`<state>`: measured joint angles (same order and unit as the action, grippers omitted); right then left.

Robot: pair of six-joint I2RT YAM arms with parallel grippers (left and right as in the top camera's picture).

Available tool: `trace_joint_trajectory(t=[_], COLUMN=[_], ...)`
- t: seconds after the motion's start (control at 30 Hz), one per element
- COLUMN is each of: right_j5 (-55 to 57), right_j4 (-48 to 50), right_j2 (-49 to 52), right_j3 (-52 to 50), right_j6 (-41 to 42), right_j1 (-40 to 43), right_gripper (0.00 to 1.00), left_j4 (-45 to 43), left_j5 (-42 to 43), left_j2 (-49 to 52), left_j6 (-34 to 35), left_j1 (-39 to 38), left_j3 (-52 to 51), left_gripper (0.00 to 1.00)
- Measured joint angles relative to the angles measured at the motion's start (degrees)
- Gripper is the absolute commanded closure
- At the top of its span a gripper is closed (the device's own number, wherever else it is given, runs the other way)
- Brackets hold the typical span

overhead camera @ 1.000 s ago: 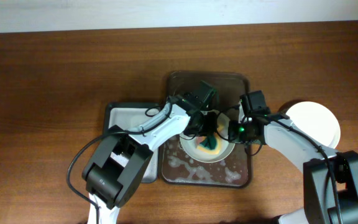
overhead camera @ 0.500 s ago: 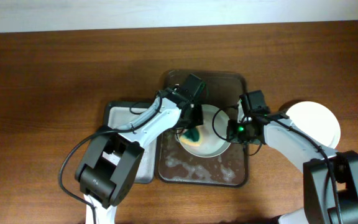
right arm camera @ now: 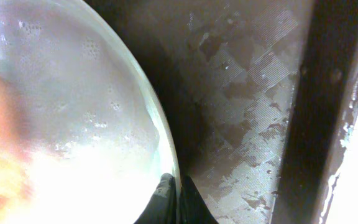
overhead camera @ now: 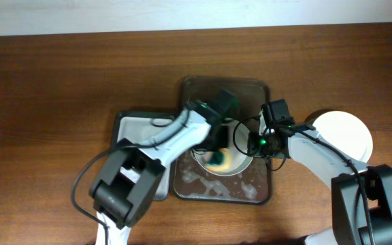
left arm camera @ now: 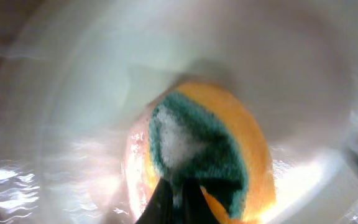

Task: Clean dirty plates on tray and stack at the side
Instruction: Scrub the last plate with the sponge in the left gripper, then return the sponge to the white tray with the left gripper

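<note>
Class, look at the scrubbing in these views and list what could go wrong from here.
1. The right gripper pinches only the thin rim of the wet, soapy plate above the tray. Scrubbing pressure might twist the plate loose.
2. The left gripper holds the foamy sponge by one end, so the sponge could slip out mid-stroke.

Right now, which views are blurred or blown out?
Left wrist: heavy blur, the sponge and plate are smeared, with glare along the bottom. Right wrist: the tray floor is sharp, but the plate's lower left is washed out, with an orange blur at the edge. Overhead: left gripper and sponge blurred, evenly lit.
</note>
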<state>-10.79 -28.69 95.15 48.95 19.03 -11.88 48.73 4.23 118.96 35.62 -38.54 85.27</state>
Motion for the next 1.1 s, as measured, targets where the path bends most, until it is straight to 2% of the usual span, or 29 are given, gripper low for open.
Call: trace_joint_trajectory(t=[0.1, 0.27, 0.33, 0.43, 0.5, 0.57, 0.63, 0.67, 0.7, 0.8, 0.87, 0.97, 1.0, 1.03, 1.1], right_j5=[-1.22, -1.49, -1.07, 1.90, 4.68, 9.16, 16.26, 20.76, 26.03, 40.17, 50.29, 65.24, 69.68, 73.50, 81.07], right_j4=[0.66, 0.00, -2.69, -7.63, -9.42, -10.36, -11.37, -12.02, -12.50, -13.40, -13.57, -13.73, -13.79, -13.70, -13.60], right_j2=[0.04, 0.02, -1.44, -10.05, -16.33, -21.14, -26.36, -28.44, -30.21, -31.98, -32.00, -32.00, -32.00, -32.00, -32.02], right_j3=[0.00, 0.13, 0.09, -0.44, -0.44, -0.46, -0.48, -0.48, -0.48, -0.48, -0.48, -0.48, -0.48, -0.48, -0.48], right_j6=[0.04, 0.04, 0.07, -1.62, -2.80, -3.26, -3.69, -3.93, -4.07, -4.28, -4.33, -4.39, -4.48, -4.48, -4.74], right_j1=[-0.39, -0.50, -0.50, -0.13, -0.81, -3.08, -8.09, -11.08, -14.58, -25.00, -31.32, -41.62, -45.05, -47.50, -52.50], right_gripper=[0.96, 0.96, 0.96, 0.96, 0.96, 0.96, 0.96, 0.96, 0.96, 0.96, 0.96, 0.96, 0.96, 0.96, 0.96], left_j4=[2.54, 2.47, 3.34, 7.58, 13.60, 15.63, 13.20, 9.97, 7.56, 5.64, 5.27, 5.33, 5.49, 5.68, 6.56], left_j5=[-4.59, -5.27, -5.57, -9.75, -12.52, -14.47, -15.61, -15.23, -14.34, -10.62, -7.98, -1.86, 0.04, 1.20, 2.99], left_j2=[-0.68, -2.71, -7.74, -21.35, -26.67, -27.74, -27.52, -27.45, -27.19, -27.02, -27.39, -32.54, -35.52, -38.38, -46.86], left_j6=[-0.04, -1.11, -3.13, -6.36, -7.39, -7.76, -8.04, -8.44, -9.40, -11.72, -13.57, -16.83, -17.66, -18.25, -19.39], left_j1=[4.37, 4.68, 5.51, 8.76, 9.77, 12.07, 15.50, 17.27, 18.93, 22.75, 24.20, 24.85, 24.85, 24.85, 24.85], left_j3=[-0.07, -1.25, -2.54, -2.67, -2.54, -3.23, -8.17, -11.96, -15.28, -18.01, -17.99, -17.99, -17.99, -17.99, -17.88], left_gripper=[1.00, 1.00, 1.00, 1.00, 1.00, 0.95, 0.81, 0.63, 0.55, 0.47, 0.46, 0.40, 0.28, 0.00, 0.00])
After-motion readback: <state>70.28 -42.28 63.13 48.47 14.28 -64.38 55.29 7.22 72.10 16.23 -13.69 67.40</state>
